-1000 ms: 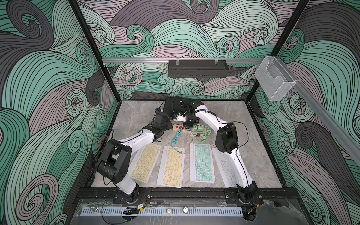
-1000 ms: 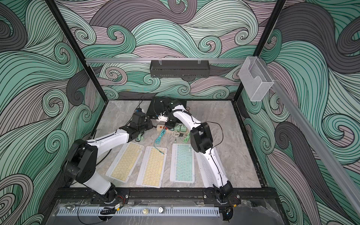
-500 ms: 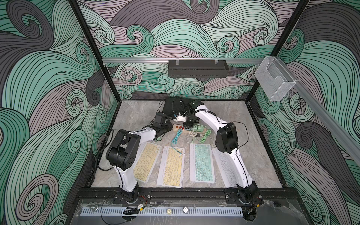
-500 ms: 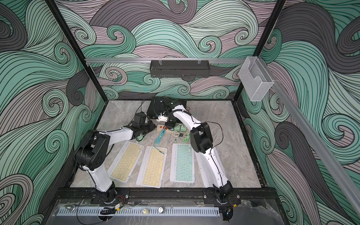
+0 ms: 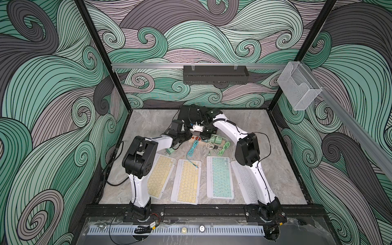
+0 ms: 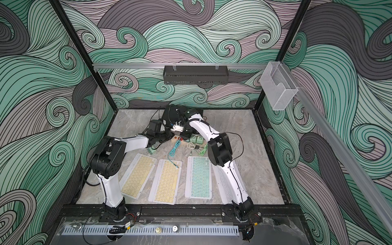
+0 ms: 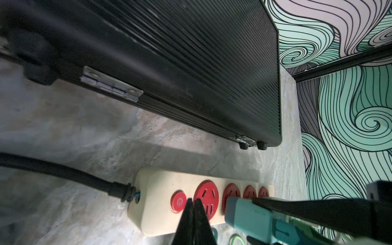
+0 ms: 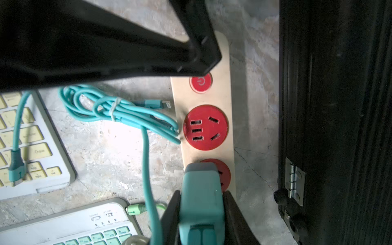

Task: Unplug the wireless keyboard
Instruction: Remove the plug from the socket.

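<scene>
We judge the unplugging to be set up but not finished. The right gripper (image 8: pixel 201 194) is clamped on the teal charger plug (image 8: pixel 200 182), one jaw on each flank. The plug's grey face sits over the second red socket (image 8: pixel 225 172) of the cream power strip (image 8: pixel 203 98). We cannot tell whether the prongs are fully home or partly lifted.

The left gripper (image 7: pixel 193 209) is closed on nothing, its tips pressed together. They are still moving in the air above the strip's power-button (image 7: pixel 178 201) end. We read this as the approach for a brace to keep the strip on the desk (image 5: pixel 275 148) during the pull.

The teal cable (image 8: pixel 146 159) runs from the plug, through a tied bundle beside the strip, to the yellow keyboard (image 5: pixel 187 180) lying second from the left arm's side. Its connector (image 5: pixel 196 167) lies on top of the keys and not in an edge port, as far as we can see. That keyboard lies flat in a row with another yellow keyboard (image 5: pixel 160 176), a mint keyboard (image 5: pixel 219 177) and a white keyboard (image 5: pixel 241 180) partly hidden under the right arm.

What is left, in our judgement, is to draw the plug straight out of the socket while the strip is held down. The black ribbed case (image 7: pixel 191 63) stands just beside the strip, so room on that side is tight.
</scene>
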You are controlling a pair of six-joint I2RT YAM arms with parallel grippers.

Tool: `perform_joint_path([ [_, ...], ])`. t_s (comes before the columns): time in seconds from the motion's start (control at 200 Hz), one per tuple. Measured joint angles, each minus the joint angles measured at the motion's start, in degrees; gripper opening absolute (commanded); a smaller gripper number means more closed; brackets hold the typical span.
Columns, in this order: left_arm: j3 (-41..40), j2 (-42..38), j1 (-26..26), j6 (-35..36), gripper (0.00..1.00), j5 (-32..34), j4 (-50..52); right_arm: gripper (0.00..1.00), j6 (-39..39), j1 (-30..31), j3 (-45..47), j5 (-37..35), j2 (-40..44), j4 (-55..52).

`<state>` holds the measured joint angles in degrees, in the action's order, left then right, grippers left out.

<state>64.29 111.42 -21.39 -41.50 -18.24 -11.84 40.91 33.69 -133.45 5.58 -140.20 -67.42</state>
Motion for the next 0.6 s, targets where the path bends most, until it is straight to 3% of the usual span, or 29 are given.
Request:
perform_joint_path([
  [0.35, 2.16, 8.07, 0.31, -8.24, 0.01, -7.28, -8.94, 0.00, -1.25, -1.29, 0.00, 2.51, -0.09, 0.74],
  [0.6, -1.62, 7.61, 0.09, -14.19, 0.01, -6.84, -15.43, 0.00, -1.42, -1.64, -0.28, 3.58, -0.33, 0.63],
])
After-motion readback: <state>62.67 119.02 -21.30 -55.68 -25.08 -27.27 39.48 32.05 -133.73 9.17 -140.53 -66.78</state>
